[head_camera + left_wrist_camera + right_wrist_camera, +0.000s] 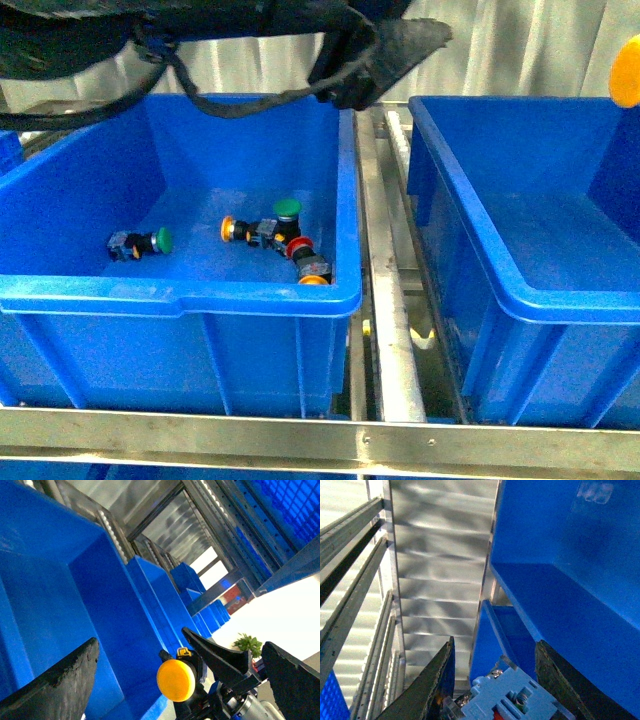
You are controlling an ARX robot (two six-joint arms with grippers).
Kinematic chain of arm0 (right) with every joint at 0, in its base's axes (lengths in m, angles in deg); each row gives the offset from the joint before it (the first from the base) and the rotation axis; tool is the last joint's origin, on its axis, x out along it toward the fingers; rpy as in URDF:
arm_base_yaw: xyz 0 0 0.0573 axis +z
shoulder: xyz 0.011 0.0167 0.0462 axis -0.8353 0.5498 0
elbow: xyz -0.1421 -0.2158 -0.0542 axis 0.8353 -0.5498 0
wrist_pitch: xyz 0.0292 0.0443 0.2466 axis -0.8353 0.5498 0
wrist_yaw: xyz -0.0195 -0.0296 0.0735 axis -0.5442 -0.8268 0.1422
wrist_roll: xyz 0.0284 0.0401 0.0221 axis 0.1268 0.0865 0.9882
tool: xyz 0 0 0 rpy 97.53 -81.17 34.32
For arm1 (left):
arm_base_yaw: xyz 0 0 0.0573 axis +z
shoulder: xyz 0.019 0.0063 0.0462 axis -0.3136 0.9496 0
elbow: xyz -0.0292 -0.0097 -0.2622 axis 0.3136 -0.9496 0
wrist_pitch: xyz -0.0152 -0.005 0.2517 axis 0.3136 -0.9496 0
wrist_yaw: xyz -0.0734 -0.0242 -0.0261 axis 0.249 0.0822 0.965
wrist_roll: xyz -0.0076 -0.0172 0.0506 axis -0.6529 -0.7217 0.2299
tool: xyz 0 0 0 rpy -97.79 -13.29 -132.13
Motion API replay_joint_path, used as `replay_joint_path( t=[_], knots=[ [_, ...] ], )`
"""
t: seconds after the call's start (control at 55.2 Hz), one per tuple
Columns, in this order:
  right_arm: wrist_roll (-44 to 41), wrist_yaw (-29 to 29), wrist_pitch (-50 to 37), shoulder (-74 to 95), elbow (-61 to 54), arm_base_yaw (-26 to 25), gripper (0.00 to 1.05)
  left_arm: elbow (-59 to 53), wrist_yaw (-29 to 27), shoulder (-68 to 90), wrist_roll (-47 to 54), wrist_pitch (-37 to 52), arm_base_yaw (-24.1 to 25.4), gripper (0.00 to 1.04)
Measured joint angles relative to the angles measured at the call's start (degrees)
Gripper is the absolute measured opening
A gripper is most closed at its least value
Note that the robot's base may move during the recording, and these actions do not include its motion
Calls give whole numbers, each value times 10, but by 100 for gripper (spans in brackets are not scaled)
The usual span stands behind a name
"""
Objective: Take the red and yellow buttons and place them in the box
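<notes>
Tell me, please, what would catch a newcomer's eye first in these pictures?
Two deep blue bins fill the front view. The left bin holds scattered buttons with green, red and orange caps, most huddled by its right wall. A yellow button is clamped in the right gripper, high over the right bin.
</notes>
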Motion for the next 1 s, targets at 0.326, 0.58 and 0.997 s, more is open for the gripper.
replay_joint_path(
  t=[0.326,0.58,0.997],
  knots=[
    [-20,-16,10,-7,-1,10,41,-148,18,-165,42,-32,106,97],
    [-48,-40,23,-33,-1,38,41,-313,49,-370,52,-70,236,97],
    [-101,-87,51,-74,-9,68,41,-568,-126,-782,294,-359,441,68]
  ],
)
